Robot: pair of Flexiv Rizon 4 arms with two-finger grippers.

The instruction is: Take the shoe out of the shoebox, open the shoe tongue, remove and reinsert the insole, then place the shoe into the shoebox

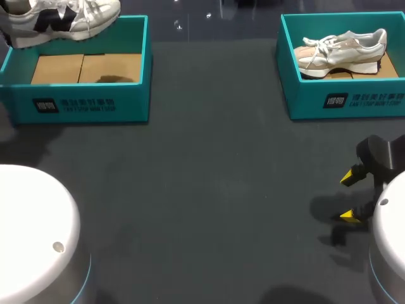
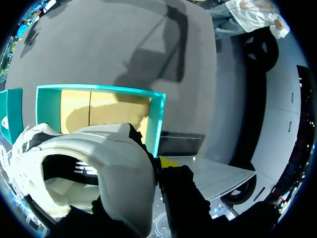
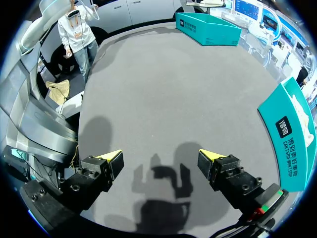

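The white shoe [image 1: 60, 16] hangs above the far rim of the left shoebox [image 1: 82, 104], its heel clamped in the left gripper [image 2: 148, 173]. Across the dark bench [image 1: 209, 190], a second shoe [image 1: 342, 52] lies in the right shoebox [image 1: 354, 101]. The right gripper [image 1: 349, 196] hovers near it, fingers apart.
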